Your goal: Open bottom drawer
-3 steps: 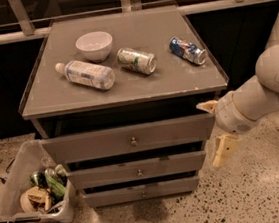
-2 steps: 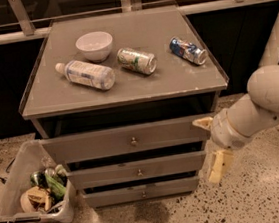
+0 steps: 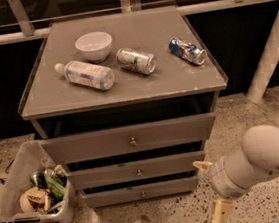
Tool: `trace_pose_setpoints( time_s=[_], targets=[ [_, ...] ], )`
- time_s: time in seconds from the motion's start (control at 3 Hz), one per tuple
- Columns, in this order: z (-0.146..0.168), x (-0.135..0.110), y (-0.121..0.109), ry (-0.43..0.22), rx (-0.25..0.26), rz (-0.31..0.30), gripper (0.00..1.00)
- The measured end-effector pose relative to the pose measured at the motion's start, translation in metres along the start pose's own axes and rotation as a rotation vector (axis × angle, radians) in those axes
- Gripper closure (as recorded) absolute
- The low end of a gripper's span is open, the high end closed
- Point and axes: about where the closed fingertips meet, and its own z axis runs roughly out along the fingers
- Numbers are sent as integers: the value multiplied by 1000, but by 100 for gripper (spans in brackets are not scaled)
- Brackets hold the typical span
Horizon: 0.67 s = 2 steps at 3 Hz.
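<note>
The grey cabinet (image 3: 126,87) has three drawer fronts stacked under its top. The bottom drawer (image 3: 114,195) is the lowest and shortest front, with a small round metal knob (image 3: 143,194) at its centre; it sits pushed in, close to the floor. My gripper (image 3: 206,194) hangs at the lower right, just off the right end of the two lower drawers. It is open: one cream finger (image 3: 203,165) is level with the middle drawer, the other (image 3: 219,215) is near the floor. Nothing is between them, and it touches no drawer.
On the cabinet top lie a white bowl (image 3: 94,46), a plastic bottle (image 3: 85,75), a green can (image 3: 136,60) and a blue can (image 3: 187,50). A bin of rubbish (image 3: 35,191) stands at the cabinet's left. A white post (image 3: 269,53) rises at the right.
My arm has dropped from the top drawer's height to the two lower drawers and shifted slightly left. The drawers and the objects on top have not moved.
</note>
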Motion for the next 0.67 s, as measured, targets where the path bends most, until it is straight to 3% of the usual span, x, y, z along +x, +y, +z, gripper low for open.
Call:
trace_pose_setpoints(
  time_s=[0.33,0.67],
  targets=[
    [38,20,16,26,54,-12,0],
    [68,23,-1,0,125,-23,0]
  ],
)
